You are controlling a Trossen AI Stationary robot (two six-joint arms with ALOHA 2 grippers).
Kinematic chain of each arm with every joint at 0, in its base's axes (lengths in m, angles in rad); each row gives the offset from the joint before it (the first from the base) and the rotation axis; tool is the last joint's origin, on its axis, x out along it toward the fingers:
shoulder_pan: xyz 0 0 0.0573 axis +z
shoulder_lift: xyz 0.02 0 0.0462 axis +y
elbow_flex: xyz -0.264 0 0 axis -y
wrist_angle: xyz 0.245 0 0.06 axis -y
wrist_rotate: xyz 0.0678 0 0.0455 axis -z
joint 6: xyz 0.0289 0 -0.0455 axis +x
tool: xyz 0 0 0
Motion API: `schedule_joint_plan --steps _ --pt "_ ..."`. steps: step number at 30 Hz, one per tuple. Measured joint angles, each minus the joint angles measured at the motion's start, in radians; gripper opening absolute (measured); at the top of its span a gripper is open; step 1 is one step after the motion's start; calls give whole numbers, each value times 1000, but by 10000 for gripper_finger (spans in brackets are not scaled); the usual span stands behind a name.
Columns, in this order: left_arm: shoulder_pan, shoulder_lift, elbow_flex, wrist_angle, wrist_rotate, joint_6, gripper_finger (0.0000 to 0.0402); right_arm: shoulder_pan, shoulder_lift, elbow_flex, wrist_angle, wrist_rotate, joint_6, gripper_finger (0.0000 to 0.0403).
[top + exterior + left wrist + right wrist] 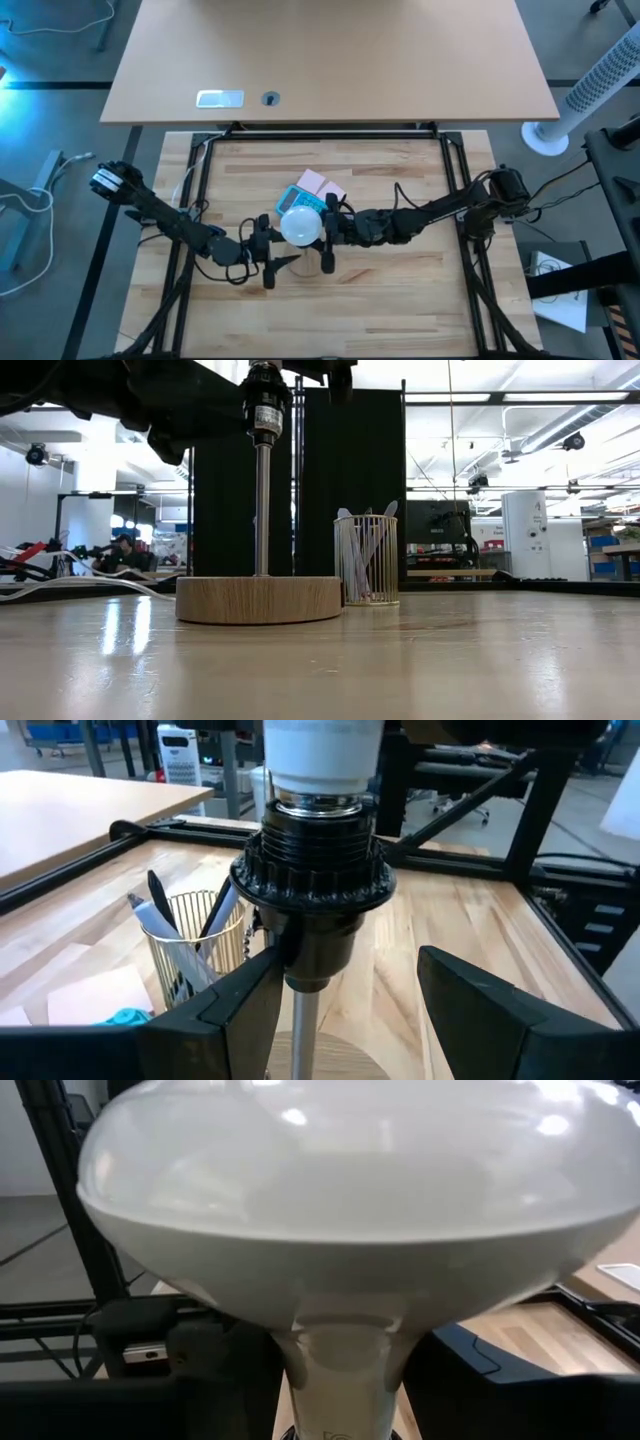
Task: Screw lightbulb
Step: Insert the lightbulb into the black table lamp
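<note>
Workshop clutter lies beyond a pale wooden table (400,300). On it a lamp stand rises from a round wooden base (258,599) to a black socket (312,880). The lightbulb (300,226) sits with its screw base in that socket, apparently partly threaded. The right gripper (328,230) clasps its neck; the left gripper (350,1000) is spread around the stem, so tightening seems to remain.
</note>
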Motion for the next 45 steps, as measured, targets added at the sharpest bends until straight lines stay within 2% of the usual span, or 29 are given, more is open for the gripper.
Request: schedule_joint_plan --steps 6,15,22,35,39,45 --pt "0 27 -7 6 4 26 222 0 0 0 -1 0 0 162" --pt "0 136 -5 56 43 21 222 0 0 -1 -3 0 1 160" --pt "1 206 -1 178 -18 116 222 0 0 -1 -4 1 2 161" --pt "12 139 -5 112 -115 158 222 0 0 3 -19 1 6 160" --pt "21 128 -5 114 -81 151 222 0 0 3 -21 1 2 159" --pt "71 141 -5 143 29 149 222 0 0 3 -23 1 2 159"
